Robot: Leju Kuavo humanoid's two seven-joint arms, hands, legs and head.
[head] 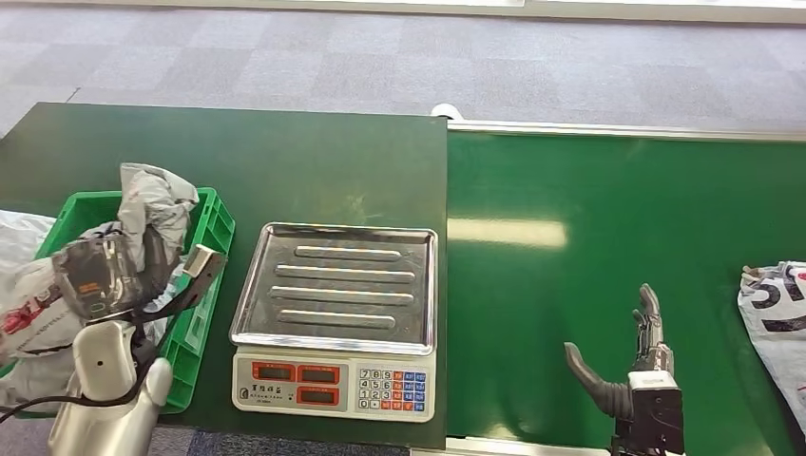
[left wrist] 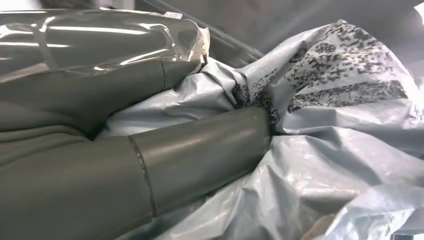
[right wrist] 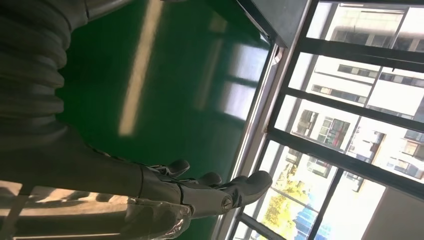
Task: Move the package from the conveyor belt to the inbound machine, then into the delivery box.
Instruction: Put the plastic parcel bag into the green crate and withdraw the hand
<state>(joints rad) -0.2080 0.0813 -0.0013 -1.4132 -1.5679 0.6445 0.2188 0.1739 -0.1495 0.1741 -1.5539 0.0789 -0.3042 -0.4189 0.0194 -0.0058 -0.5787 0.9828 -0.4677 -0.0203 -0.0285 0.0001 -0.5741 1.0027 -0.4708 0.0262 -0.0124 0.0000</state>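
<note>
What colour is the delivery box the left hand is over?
Green; the delivery box shows best in the head view, with grey packages inside under the left hand.

Grey carpet tiles, sunlit windows

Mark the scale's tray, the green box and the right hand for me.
scale's tray (head: 337, 285): head view, middle of the steel tray.
green box (head: 215, 226): head view, its rim beside the scale.
right hand (head: 635, 366): head view, palm, over the belt.

- A bag at 3 o'clock on the belt is cut by the edge.
- The left hand hides part of the green box.
- Print on the grey bag is too blurred to read.
</note>
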